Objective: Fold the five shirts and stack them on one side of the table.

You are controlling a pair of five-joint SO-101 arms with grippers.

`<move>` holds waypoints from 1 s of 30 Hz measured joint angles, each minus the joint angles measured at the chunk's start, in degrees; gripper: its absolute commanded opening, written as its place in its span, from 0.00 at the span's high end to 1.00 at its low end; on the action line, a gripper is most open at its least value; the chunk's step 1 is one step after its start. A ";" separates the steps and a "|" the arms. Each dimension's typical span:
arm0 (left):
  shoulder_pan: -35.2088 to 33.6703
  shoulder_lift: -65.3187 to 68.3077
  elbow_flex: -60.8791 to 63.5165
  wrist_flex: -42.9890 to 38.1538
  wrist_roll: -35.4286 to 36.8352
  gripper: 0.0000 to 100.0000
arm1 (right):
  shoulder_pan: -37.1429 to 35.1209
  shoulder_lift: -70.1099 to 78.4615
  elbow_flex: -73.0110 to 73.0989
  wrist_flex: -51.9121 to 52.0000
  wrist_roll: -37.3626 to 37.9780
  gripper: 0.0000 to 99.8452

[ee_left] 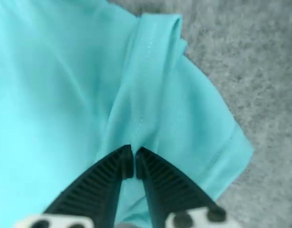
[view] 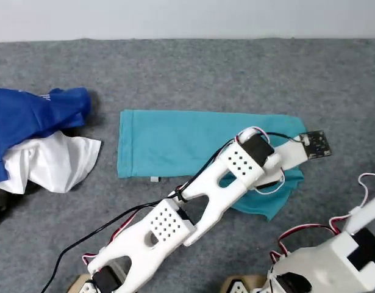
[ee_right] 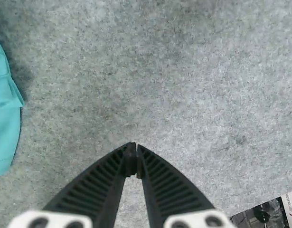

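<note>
A teal shirt (view: 175, 143) lies partly folded in the middle of the grey table. My left arm (view: 236, 168) stretches across it to its right end. In the left wrist view my left gripper (ee_left: 134, 159) is shut, pinching a raised ridge of the teal shirt (ee_left: 55, 95) near a sleeve. My right gripper (ee_right: 132, 159) is shut on nothing and hovers over bare grey surface, with the edge of the teal shirt (ee_right: 3, 118) off to one side. A blue shirt (view: 28, 113) and a white shirt (view: 50, 162) lie crumpled together at the table's left edge.
The right arm's base (view: 333, 262) sits at the front right corner. Cables run along the left arm. Open grey surface (view: 236, 73) lies behind the teal shirt and between it and the crumpled pile.
</note>
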 measured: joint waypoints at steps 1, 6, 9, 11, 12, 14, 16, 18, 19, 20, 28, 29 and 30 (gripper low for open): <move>0.00 -0.97 1.41 0.00 0.00 0.99 | 0.00 0.00 0.00 0.00 0.00 0.99; 0.79 -5.71 11.78 0.00 0.00 0.99 | 0.00 0.00 0.00 0.00 0.00 0.99; 0.88 -7.74 18.02 -0.09 -0.70 0.99 | 0.00 0.00 0.00 0.00 0.00 0.99; 1.05 -8.53 21.63 -0.09 -2.02 0.99 | 0.00 0.00 0.00 0.00 0.00 0.99; 1.05 -8.88 23.12 -0.09 -2.37 0.99 | 0.00 0.00 0.00 0.00 0.00 0.99; 1.05 -9.23 25.49 -0.18 -2.73 0.99 | 0.00 0.00 0.00 0.00 0.00 0.99; 1.05 -10.02 27.60 -0.18 -2.81 0.99 | 0.00 0.00 0.00 0.00 0.00 0.99; 1.05 -10.99 28.48 -0.18 -2.81 0.99 | 0.00 0.00 0.00 0.00 0.00 0.99; 1.05 -11.43 28.57 -0.18 -2.81 0.99 | 0.00 0.00 0.00 0.00 0.00 0.99; 1.05 -12.04 28.57 -0.18 -2.81 0.99 | 0.00 0.00 0.00 0.00 0.00 0.99; 1.41 -17.58 28.84 -0.09 -2.81 0.99 | 0.00 0.00 0.00 0.00 0.00 0.99; 1.41 -17.93 28.84 -0.09 -2.81 0.99 | 0.00 0.00 0.00 0.00 0.00 0.99; 1.41 -18.11 28.84 -0.09 -2.81 0.99 | 0.00 0.00 0.00 0.00 0.00 0.99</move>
